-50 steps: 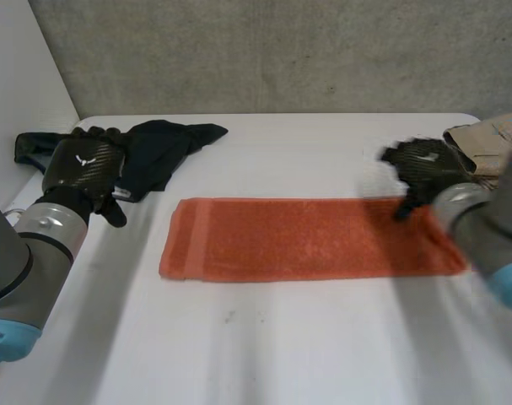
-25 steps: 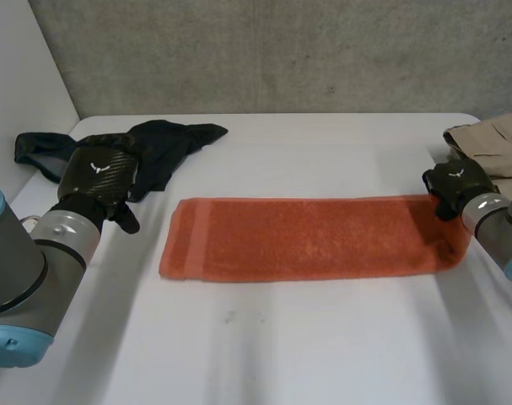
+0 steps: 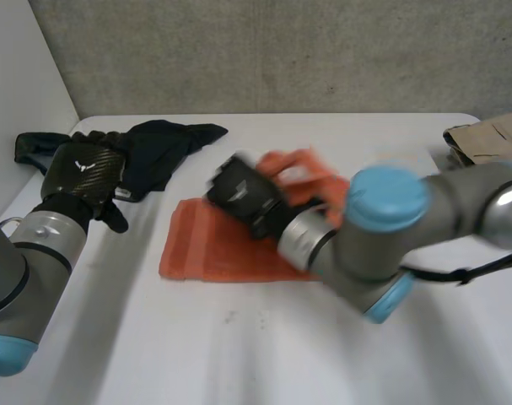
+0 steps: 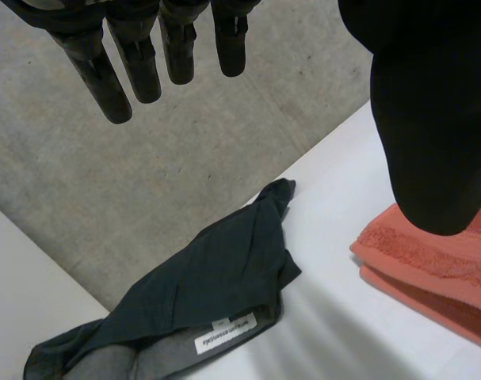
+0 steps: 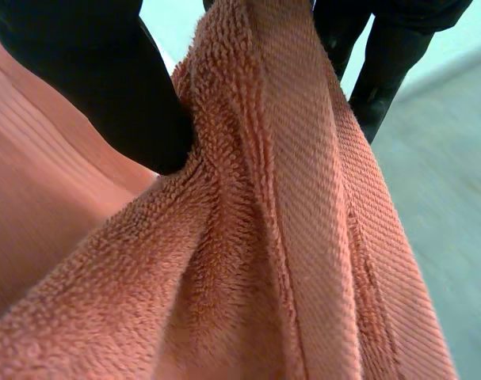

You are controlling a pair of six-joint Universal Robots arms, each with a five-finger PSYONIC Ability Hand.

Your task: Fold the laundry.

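An orange towel (image 3: 213, 249) lies on the white table (image 3: 239, 354), its left part flat. My right hand (image 3: 243, 192) is shut on the towel's other end and holds it raised over the left half, so the cloth is doubled back. In the right wrist view the thumb (image 5: 89, 79) pinches a bunched edge of the towel (image 5: 264, 198) against the fingers. My left hand (image 3: 87, 169) hovers open left of the towel, by a dark garment (image 3: 167, 148). In the left wrist view its fingers (image 4: 137, 55) are straight, with the towel's corner (image 4: 438, 261) beside the thumb.
The dark garment (image 4: 208, 277), with a white label, lies crumpled at the table's back left. A beige garment (image 3: 487, 139) sits at the back right corner. A white wall bounds the left side. My right arm (image 3: 382, 228) stretches across the table's middle.
My right hand closed on the towel's right end and swept it left across the table, folding the towel over itself. My left hand stayed near the dark garment.
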